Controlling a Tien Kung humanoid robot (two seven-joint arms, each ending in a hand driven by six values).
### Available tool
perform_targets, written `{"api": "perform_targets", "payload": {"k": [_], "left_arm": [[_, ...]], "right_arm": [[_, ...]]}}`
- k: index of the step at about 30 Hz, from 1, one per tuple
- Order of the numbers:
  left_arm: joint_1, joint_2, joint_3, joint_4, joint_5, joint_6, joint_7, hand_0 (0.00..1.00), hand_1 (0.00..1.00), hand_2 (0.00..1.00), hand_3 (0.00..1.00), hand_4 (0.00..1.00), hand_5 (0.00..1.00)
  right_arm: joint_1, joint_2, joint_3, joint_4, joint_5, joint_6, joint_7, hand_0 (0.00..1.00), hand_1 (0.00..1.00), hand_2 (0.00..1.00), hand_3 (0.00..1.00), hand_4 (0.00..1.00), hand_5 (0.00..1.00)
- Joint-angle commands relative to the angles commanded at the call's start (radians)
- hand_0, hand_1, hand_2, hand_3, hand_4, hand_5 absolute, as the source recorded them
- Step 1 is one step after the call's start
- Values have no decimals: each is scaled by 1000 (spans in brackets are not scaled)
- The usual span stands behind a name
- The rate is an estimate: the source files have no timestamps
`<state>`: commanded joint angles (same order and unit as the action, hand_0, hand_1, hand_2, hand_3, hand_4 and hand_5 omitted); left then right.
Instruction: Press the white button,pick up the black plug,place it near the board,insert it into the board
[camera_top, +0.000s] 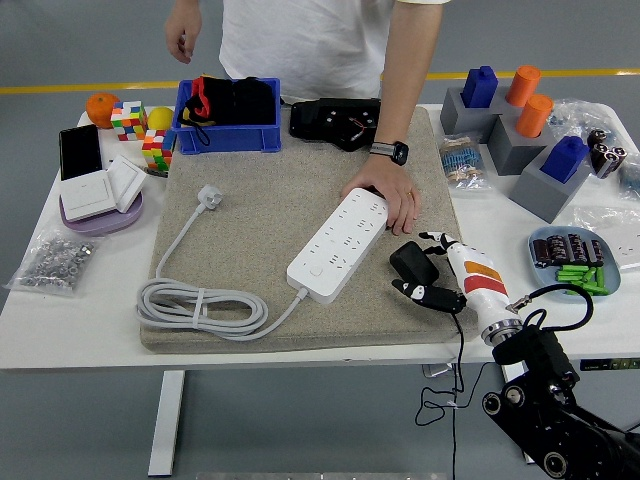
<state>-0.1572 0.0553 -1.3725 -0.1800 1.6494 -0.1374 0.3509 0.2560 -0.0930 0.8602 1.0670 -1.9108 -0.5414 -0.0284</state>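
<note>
Spreading across most of the white table (70, 310), a beige mat (260, 210) carried the work, and a person stood at the far side with one hand (388, 195) resting on the far end of the white board (339, 243), seemingly steadying it. That power strip lay diagonally, its long axis running from the near left, where its button (314, 268) sat, up to the far right, and its own white cable (200, 300) lay coiled at the mat's near left. Only the right hand (440, 275) of the robot was in view, reaching in from the lower right corner. Its fingers sat around the black plug (409, 264), one above and one below, but I could not tell whether they had actually closed on it. The plug lay on the mat just right of the board's middle, its cord (457, 350) trailing off the near edge. Judging from this, the coming move was a short carry leftward and slightly away, since the sockets lay directly left of the hand and close by.
</note>
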Motion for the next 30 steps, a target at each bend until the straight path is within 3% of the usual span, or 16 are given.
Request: {"api": "perform_targets", "payload": {"k": [2, 7, 8, 13, 14, 30], "left_arm": [[0, 0, -1, 0, 1, 0, 0, 685, 677, 658, 685, 561, 198], [2, 1, -6, 0, 5, 0, 1, 685, 677, 658, 685, 561, 198], [2, 1, -7, 0, 6, 0, 1, 685, 677, 658, 685, 561, 199], [3, 1, -9, 0, 7, 1, 2, 685, 677, 658, 685, 561, 199], [3, 1, -9, 0, 7, 1, 1, 686, 676, 658, 685, 561, 197], [1, -1, -7, 0, 5, 0, 1, 685, 677, 658, 685, 561, 198]], "right_arm": [[4, 0, -3, -7, -1, -1, 1, 564, 631, 612, 738, 998, 473], [13, 1, -8, -19, 0, -8, 6, 564, 631, 612, 738, 998, 473], [14, 2, -9, -22, 2, -10, 8, 520, 585, 568, 687, 998, 374], [19, 2, -14, -31, 8, -18, 14, 520, 585, 568, 687, 998, 374], [19, 2, -15, -32, 8, -19, 15, 482, 556, 527, 654, 998, 301], [35, 4, -25, -58, 27, -45, 41, 440, 486, 457, 585, 998, 213]]}}
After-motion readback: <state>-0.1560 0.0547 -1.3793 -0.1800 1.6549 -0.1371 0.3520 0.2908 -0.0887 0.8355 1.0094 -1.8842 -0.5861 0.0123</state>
